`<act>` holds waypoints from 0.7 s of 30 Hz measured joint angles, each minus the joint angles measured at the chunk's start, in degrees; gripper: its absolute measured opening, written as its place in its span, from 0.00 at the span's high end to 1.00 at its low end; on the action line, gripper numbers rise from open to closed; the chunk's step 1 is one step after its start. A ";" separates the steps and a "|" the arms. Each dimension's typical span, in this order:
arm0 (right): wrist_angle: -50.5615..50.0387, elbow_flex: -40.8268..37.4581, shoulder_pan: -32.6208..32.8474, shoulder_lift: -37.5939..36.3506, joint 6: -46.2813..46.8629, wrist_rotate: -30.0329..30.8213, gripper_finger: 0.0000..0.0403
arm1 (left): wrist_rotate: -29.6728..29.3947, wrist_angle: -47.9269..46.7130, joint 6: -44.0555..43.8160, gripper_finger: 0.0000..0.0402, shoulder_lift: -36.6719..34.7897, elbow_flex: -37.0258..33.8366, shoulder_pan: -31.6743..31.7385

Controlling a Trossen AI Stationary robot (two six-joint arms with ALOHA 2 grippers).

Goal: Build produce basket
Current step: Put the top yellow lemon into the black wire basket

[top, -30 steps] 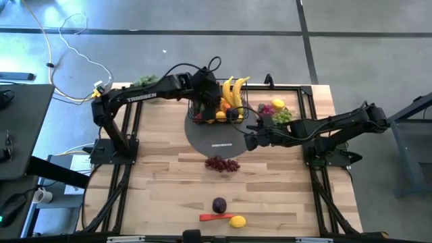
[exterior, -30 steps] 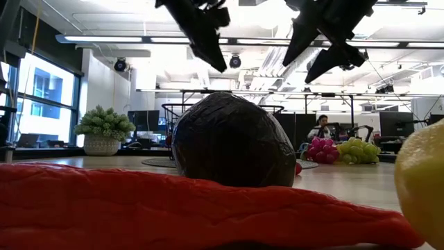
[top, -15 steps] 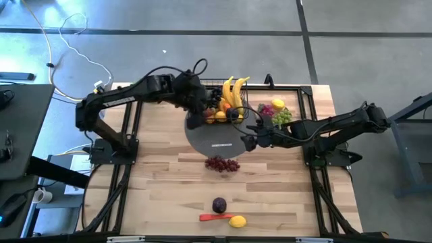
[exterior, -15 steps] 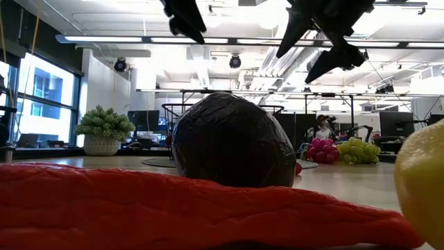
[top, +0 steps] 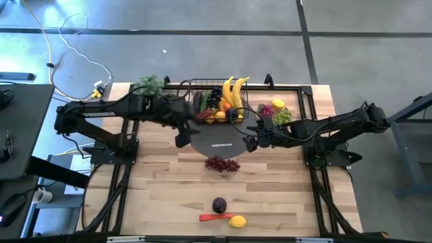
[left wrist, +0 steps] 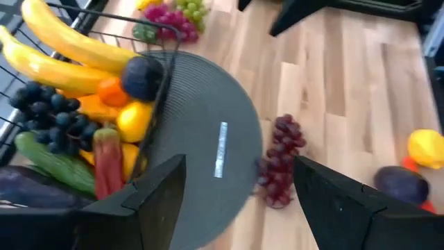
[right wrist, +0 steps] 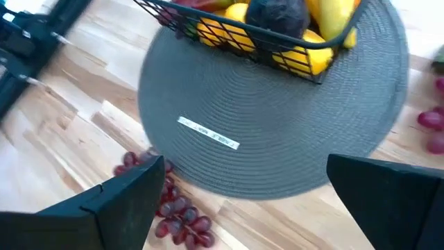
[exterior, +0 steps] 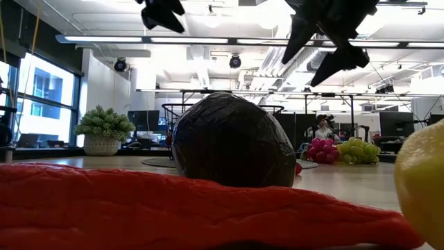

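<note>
Both tools hover released and empty over the worktop (top: 162, 182): left tool (top: 181, 138) beside the grey mat (top: 219, 140), right tool (top: 248, 143) near the filled basket (top: 202, 86).

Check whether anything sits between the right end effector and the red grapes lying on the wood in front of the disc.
Nothing visible does. The right end effector, open, hovers over the grey disc's edge; the red grapes lie just beyond that edge on bare table.

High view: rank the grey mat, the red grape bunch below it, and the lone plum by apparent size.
1. grey mat, by far the largest.
2. red grape bunch.
3. plum, smallest.
</note>
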 joint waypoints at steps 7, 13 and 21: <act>-4.23 0.00 -1.73 0.00 -5.01 3.02 0.05 | -1.95 1.07 -3.11 0.37 -3.52 -3.59 -2.52; -8.71 0.00 -7.54 0.00 -8.91 4.36 0.05 | -5.20 0.99 -3.22 0.37 -3.59 -4.20 -2.63; -12.10 0.02 -20.16 0.00 -23.68 1.23 0.05 | -7.65 1.50 -2.11 0.37 -3.57 -4.20 1.44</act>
